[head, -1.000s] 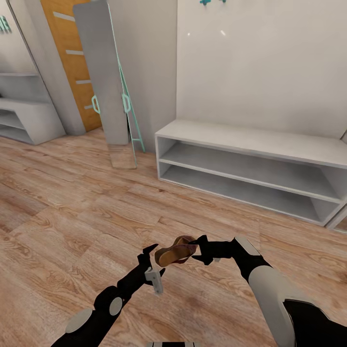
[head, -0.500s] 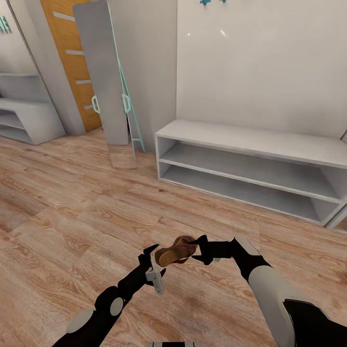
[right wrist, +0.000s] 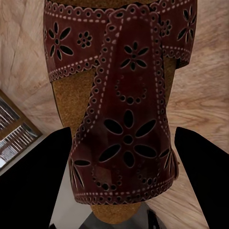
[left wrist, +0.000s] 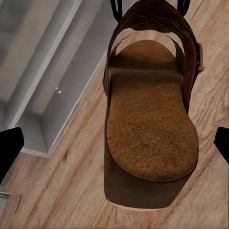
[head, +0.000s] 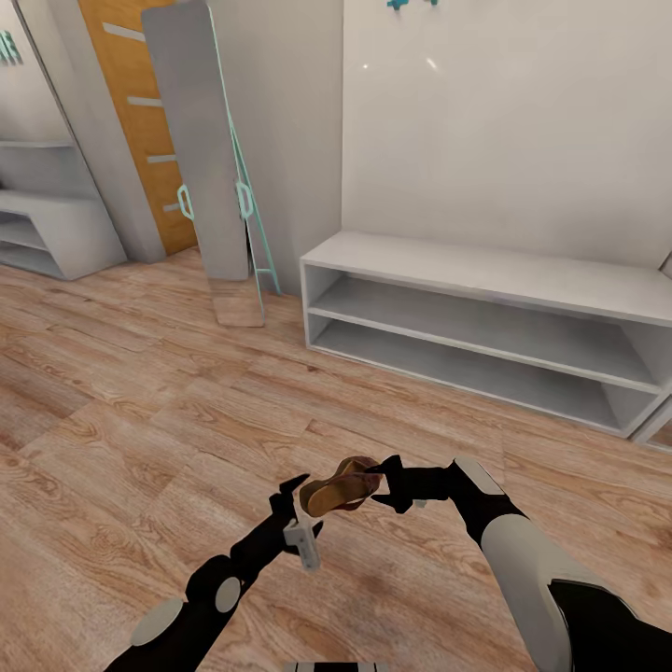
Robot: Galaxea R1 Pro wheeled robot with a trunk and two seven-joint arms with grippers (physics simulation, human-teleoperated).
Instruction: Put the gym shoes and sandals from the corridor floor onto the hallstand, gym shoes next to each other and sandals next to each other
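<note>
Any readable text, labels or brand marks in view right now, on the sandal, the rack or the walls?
No readable text.
Brown leather sandal: punched flower pattern on the strap, no brand mark.
Tan insole: plain, no stamp.
Pale grey shoe rack: no label.
Teal shapes at the wall's upper left edge and top: cut off by the frame, unreadable.

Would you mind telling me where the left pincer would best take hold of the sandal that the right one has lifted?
Probably the bare toe end. The right pincer grips the sandal at its perforated strap, so that end is taken. The flat tan insole juts toward the open left pincer, whose fingers already flank it. Closing across the sole's side edges, straight from the toe side, looks easiest.
</note>
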